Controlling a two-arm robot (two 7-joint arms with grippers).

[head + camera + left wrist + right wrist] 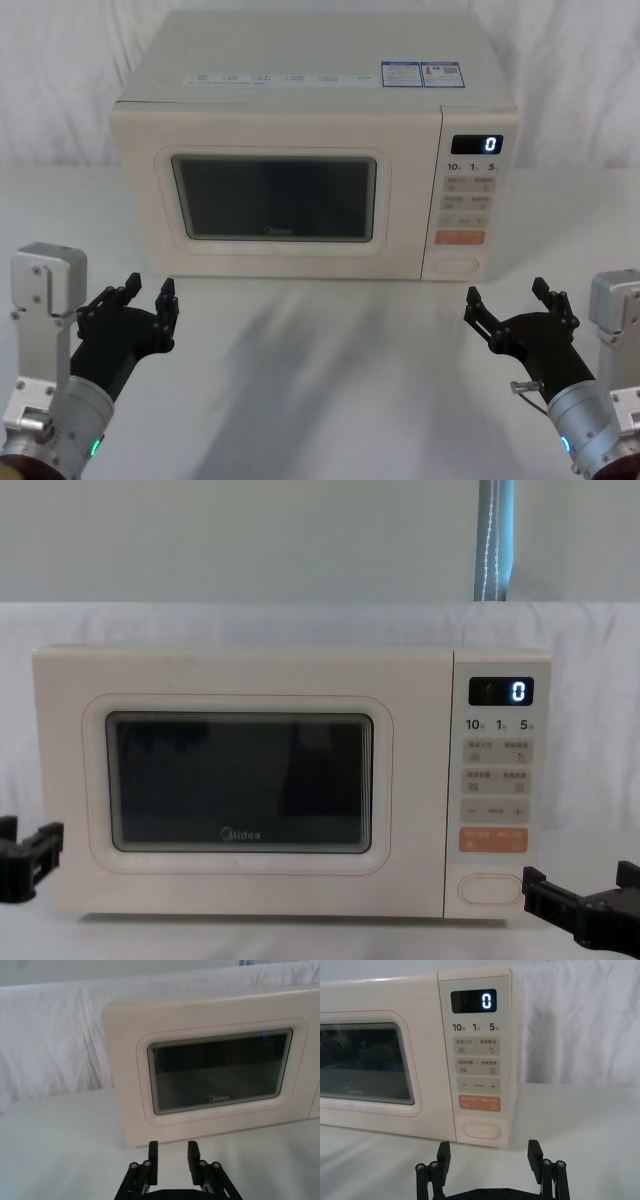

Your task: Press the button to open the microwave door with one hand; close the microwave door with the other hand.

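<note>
While microwave door (275, 195) sits shut | L gripper (146, 297) low front-left, fingers apart | R gripper (507, 298) below button (455, 265), spread

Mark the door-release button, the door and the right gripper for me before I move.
button (481, 1130), right wrist view, centre of the pill-shaped key.
door (245, 782), chest view, middle of the dark window.
right gripper (509, 300), head view, midway between its open fingertips.

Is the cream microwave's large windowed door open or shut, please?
Shut: the cream door with its dark glass window sits flush with the keypad strip.
</note>
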